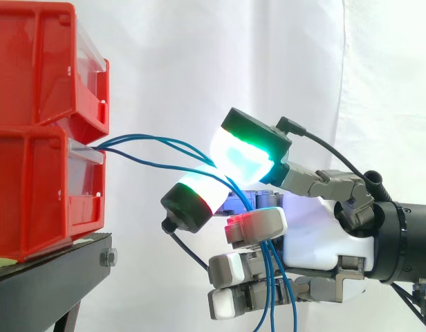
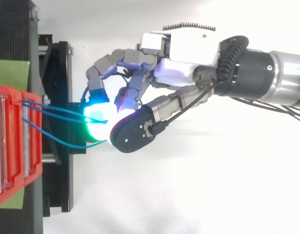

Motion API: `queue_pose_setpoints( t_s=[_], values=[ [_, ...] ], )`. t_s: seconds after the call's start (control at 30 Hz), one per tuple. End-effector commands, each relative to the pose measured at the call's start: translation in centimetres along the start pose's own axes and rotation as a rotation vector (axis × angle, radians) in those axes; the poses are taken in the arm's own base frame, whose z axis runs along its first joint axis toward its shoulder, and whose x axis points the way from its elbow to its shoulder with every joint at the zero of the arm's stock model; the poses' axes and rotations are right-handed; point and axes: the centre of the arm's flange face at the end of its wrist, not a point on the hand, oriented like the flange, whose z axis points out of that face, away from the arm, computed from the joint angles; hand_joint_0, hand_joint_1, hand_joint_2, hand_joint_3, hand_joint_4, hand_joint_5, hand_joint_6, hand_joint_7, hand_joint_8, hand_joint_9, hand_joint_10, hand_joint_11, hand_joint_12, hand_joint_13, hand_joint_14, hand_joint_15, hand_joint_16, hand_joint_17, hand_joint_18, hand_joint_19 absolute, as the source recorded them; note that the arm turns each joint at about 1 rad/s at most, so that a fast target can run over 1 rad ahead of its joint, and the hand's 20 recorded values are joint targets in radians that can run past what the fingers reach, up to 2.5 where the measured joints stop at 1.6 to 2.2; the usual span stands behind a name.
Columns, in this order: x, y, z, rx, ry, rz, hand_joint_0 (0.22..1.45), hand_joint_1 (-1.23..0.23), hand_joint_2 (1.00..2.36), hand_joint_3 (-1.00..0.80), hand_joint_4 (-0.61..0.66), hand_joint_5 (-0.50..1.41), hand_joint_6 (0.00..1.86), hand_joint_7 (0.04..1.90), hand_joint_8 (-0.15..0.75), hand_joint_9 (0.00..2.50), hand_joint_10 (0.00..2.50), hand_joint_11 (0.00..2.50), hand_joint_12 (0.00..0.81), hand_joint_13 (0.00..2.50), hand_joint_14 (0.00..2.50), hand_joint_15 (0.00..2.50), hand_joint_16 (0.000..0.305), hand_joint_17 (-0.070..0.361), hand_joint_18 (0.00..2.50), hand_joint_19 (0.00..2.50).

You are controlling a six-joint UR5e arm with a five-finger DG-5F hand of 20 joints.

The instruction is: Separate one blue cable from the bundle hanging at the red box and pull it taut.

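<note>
Blue cables (image 1: 164,140) arc slack from between the red bins (image 1: 40,131) to the hand (image 1: 317,242), whose glowing pads (image 1: 241,159) pinch them. Whether only one is caught is unclear. Separation seems under way. Next, a pull away from the bins should tauten it.

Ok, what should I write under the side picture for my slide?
Robot hand pinches blue cables coming out of the stacked red boxes.

There are two red boxes (image 1: 33,62) (image 1: 33,194), three thin blue cables (image 1: 140,137), one black stand (image 1: 54,277), one robot hand (image 1: 317,238) with glowing fingertips, and one big white curtain (image 1: 379,69).
</note>
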Motion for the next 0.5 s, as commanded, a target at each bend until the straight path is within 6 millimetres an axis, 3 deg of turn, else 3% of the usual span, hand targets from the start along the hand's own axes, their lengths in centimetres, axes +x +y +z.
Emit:
queue_pose_setpoints(
  t_s=[0.0,0.1,0.27,0.47],
  values=[
    [0.04,0.00,0.01,-0.001,0.001,0.000,0.68,-0.84,1.02,-0.24,-0.03,-0.16,0.94,1.03,0.300,1.23,0.01,1.23,0.364,0.96,0.02,0.79,0.044,0.100,0.70,0.67],
    [-0.07,-0.01,-0.03,0.002,0.000,0.000,0.73,-0.87,1.00,-0.50,-0.01,-0.17,0.93,0.95,0.297,1.21,0.01,1.23,0.359,0.94,0.02,0.78,0.044,0.099,0.69,0.65],
    [-0.40,0.07,-0.13,0.009,-0.002,-0.002,0.68,-0.89,1.00,-0.50,0.02,-0.15,0.90,1.03,0.298,1.22,0.01,1.23,0.352,0.92,0.02,0.77,0.043,0.097,0.67,0.64],
    [-0.75,-0.23,-0.53,0.046,-0.001,-0.005,0.49,-0.86,1.00,-0.50,0.07,-0.13,0.89,1.02,0.333,1.27,0.01,1.21,0.378,0.94,0.02,0.76,0.048,0.108,0.70,0.64]
  ],
)
